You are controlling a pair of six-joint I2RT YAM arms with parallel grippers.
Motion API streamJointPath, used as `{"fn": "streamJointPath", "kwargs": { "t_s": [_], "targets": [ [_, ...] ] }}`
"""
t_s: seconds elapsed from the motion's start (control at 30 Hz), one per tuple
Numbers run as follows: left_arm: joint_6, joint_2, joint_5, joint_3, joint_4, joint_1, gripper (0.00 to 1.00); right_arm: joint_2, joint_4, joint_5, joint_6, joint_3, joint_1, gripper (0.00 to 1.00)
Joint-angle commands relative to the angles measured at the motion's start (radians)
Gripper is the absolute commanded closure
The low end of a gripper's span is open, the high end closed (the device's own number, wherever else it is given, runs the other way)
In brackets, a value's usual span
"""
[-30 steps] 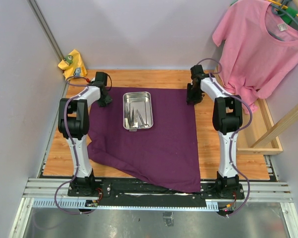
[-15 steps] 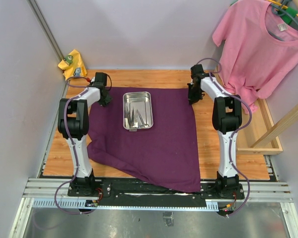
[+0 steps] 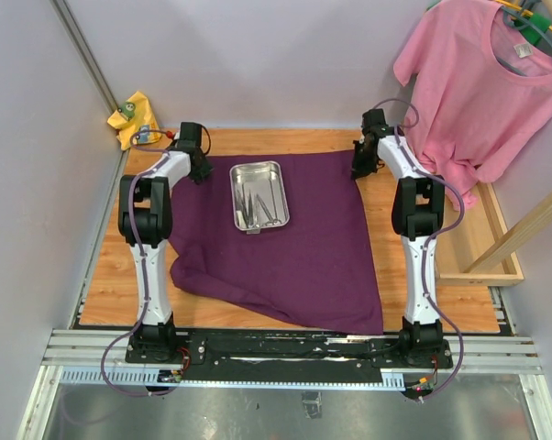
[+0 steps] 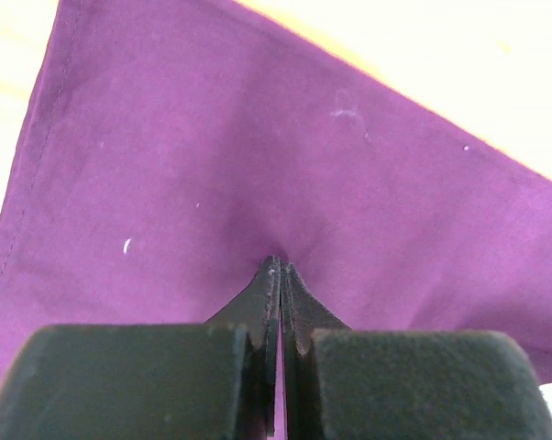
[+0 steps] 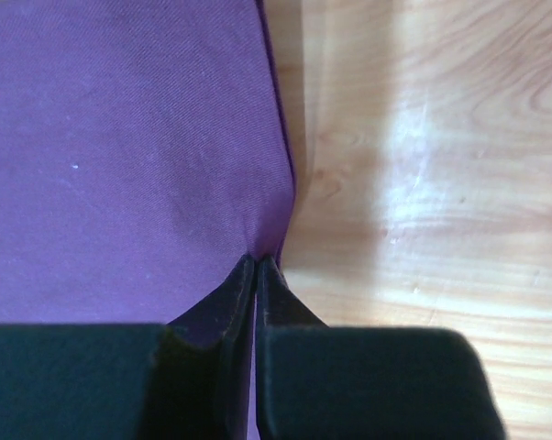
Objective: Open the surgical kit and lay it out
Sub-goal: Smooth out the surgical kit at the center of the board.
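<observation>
The surgical kit's dark purple cloth wrap (image 3: 285, 247) lies spread over the wooden table. A shiny steel tray (image 3: 259, 195) with slim metal instruments (image 3: 256, 211) inside rests on its far part. My left gripper (image 3: 201, 172) is shut on the cloth's far left corner; the purple cloth (image 4: 258, 165) puckers at the left gripper (image 4: 279, 266). My right gripper (image 3: 358, 171) is shut on the far right corner, and the cloth (image 5: 138, 137) bunches at the right gripper (image 5: 258, 259) beside bare wood.
A yellow rag (image 3: 134, 117) lies at the far left corner. A pink T-shirt (image 3: 482, 82) hangs at the right over a wooden frame (image 3: 482, 238). The cloth's near right corner (image 3: 372, 325) reaches the metal rail (image 3: 285, 353) at the table's near edge.
Both grippers closed on the cloth's far corners and pulled away from the bases. The cloth and tray slid toward the far side.
</observation>
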Motion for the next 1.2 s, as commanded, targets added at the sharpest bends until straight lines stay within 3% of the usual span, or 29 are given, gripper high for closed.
{"fn": "streamJointPath", "kwargs": {
  "t_s": [0.0,0.33,0.5,0.57,0.7,0.8,0.9,1.17],
  "targets": [
    [0.006,0.100,0.017,0.104,-0.052,-0.005,1.00,0.091,-0.003,0.019,0.040,0.093,-0.059,0.99],
    [0.029,0.242,0.013,0.438,-0.156,0.003,1.00,0.166,0.002,0.005,0.092,0.214,-0.110,0.99],
    [0.033,0.231,-0.001,0.466,-0.166,0.010,0.98,0.182,0.012,0.008,0.120,0.243,-0.125,0.99],
    [0.033,0.198,-0.020,0.440,-0.176,0.016,0.93,0.183,0.021,0.002,0.131,0.243,-0.133,0.99],
    [0.044,0.106,-0.092,0.331,-0.170,0.028,0.66,0.180,0.032,-0.011,0.143,0.239,-0.140,0.99],
    [0.054,0.051,-0.143,0.254,-0.165,0.039,0.53,0.171,0.049,-0.028,0.150,0.217,-0.140,0.99],
    [0.074,0.041,-0.179,0.217,-0.159,0.041,0.48,0.164,0.067,-0.038,0.153,0.191,-0.140,0.99],
    [0.079,0.120,-0.180,0.225,-0.166,0.041,0.47,0.162,0.096,-0.069,0.161,0.155,-0.140,0.99]
  ]
}}
